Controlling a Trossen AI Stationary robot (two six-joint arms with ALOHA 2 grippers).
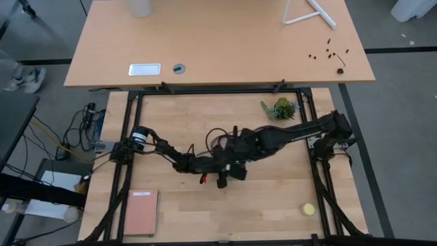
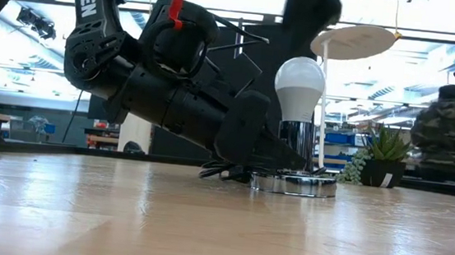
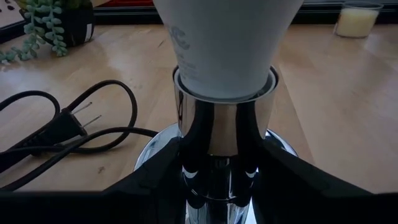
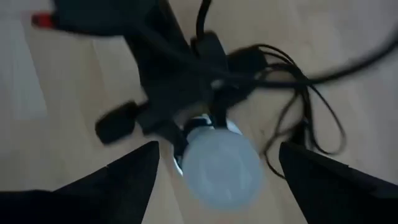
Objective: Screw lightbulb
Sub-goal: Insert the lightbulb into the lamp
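Observation:
The white lightbulb (image 2: pixel 300 83) stands upright, its narrow end down in a chrome socket (image 2: pixel 296 146) on a round base (image 2: pixel 293 184) at the table's middle. My left gripper (image 3: pixel 224 180) comes in low from the table's left and is shut on the socket just under the lightbulb (image 3: pixel 224 43). My right gripper (image 4: pixel 219 148) hangs above the lightbulb (image 4: pixel 221 167), pointing down. It is open, with one finger on each side and clear of the glass. In the high view both arms (image 1: pixel 232 154) hide the bulb. My left gripper pinches the socket's chrome neck (image 3: pixel 189 146) between its two fingers (image 3: pixel 155 177), just below the collar that the bulb sits in. The fingers come nearly level from the table's left. The socket stands upright, its round base on the table.
The socket's black cord and plug (image 3: pixel 68 127) lie looped on the table beside the base. A small potted plant (image 1: pixel 280 108) stands at the far right, a pale yellow candle in a glass at the near right, and a pink notebook (image 1: pixel 140 213) at the near left.

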